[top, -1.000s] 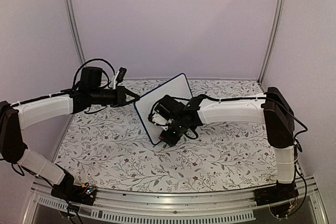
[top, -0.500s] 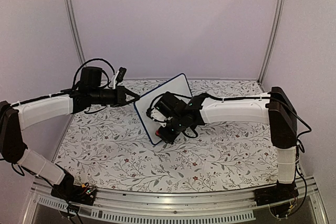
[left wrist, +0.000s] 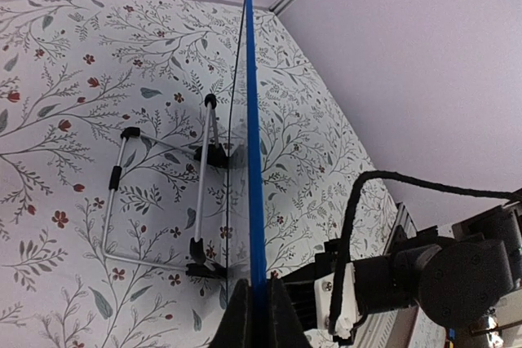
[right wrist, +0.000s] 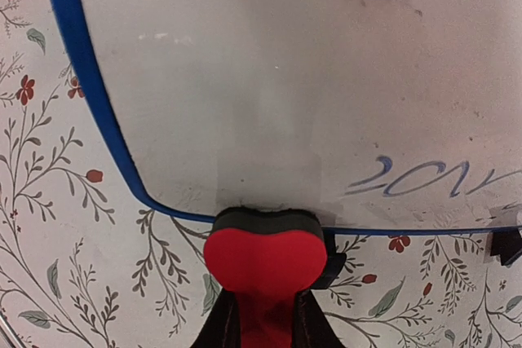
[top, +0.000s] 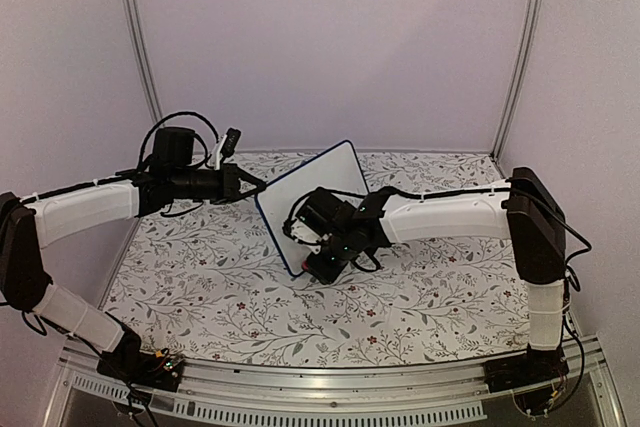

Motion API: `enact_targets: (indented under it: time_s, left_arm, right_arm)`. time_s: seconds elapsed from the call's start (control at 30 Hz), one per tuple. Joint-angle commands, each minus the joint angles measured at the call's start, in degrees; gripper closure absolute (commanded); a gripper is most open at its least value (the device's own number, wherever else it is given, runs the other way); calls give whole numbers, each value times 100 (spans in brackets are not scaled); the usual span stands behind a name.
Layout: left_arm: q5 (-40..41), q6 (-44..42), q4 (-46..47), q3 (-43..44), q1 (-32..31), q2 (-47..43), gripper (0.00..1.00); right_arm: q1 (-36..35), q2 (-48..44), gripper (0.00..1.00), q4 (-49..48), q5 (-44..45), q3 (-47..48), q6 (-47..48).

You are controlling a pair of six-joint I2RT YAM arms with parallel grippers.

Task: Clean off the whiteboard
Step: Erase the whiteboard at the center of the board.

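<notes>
The whiteboard [top: 312, 189] stands tilted on the table, white with a blue frame. My left gripper [top: 250, 187] is shut on its upper left edge; the left wrist view shows the blue edge [left wrist: 253, 136] running between the jaws [left wrist: 257, 315]. My right gripper [top: 322, 259] is shut on a red eraser [right wrist: 265, 257] with a dark felt face, pressed at the board's lower edge [right wrist: 245, 216]. Blue handwriting [right wrist: 424, 177] shows on the board [right wrist: 285, 71] to the right of the eraser. The patch above the eraser looks wiped.
The table has a floral cloth [top: 220, 287]. The board's wire stand [left wrist: 155, 193] with black feet rests on the cloth behind it. Pale walls and metal posts [top: 135, 37] close the back. A metal rail [top: 320, 392] runs along the near edge.
My right gripper with the eraser slid up the board a little, then back down to its lower edge. The left gripper and the board have held still.
</notes>
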State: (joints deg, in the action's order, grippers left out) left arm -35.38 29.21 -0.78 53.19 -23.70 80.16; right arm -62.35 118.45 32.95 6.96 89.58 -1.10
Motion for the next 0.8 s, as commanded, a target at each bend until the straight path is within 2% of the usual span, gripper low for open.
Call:
enact_targets:
  time_s: [0.0, 0.43, 0.77]
  left_arm:
    - [-136, 28, 311, 43, 42, -75, 100]
    - [-177, 56, 358, -34, 44, -80, 100]
    - [-189, 41, 376, -44, 48, -87, 100]
  right_arm:
    - [-41, -16, 96, -87, 41, 16, -50]
    - [-41, -70, 97, -285, 384, 332, -24]
    - [-41, -107, 97, -341, 214, 379, -13]
